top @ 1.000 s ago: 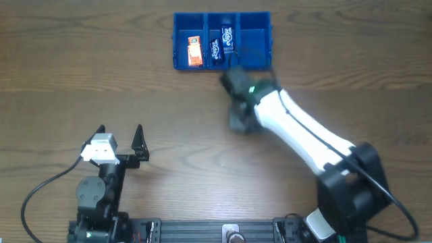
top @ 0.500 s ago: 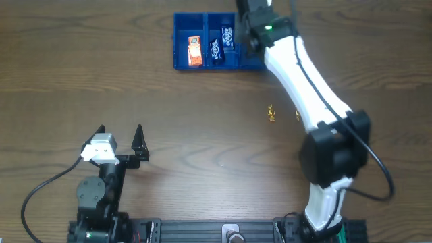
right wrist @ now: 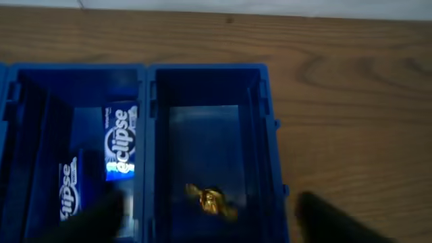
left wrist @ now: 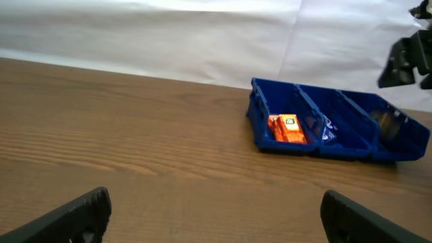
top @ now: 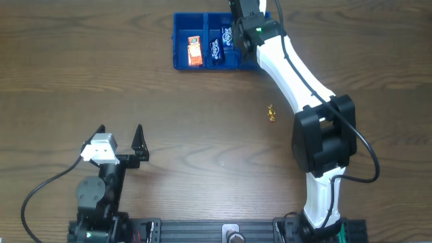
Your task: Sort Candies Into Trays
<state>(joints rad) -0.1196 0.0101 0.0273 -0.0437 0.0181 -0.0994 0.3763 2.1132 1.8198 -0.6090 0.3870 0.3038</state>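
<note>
The right arm (top: 290, 67), low over the table (top: 101, 81) a second earlier, had swung up over the tray (top: 177, 34), with the right gripper (right wrist: 210, 214) spread wide and empty above the right compartment, where a gold candy (right wrist: 212, 200) lay. Two packets (right wrist: 120, 152) sat in the middle compartment, an orange candy (top: 194, 51) in the left. The left gripper (top: 120, 131) had stayed splayed near its base. A second gold candy (top: 271, 113) lay on the wood-grain table; a white wall (left wrist: 135, 34) stood behind

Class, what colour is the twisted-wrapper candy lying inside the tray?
Gold; the candy shows best in the right wrist view.
</note>
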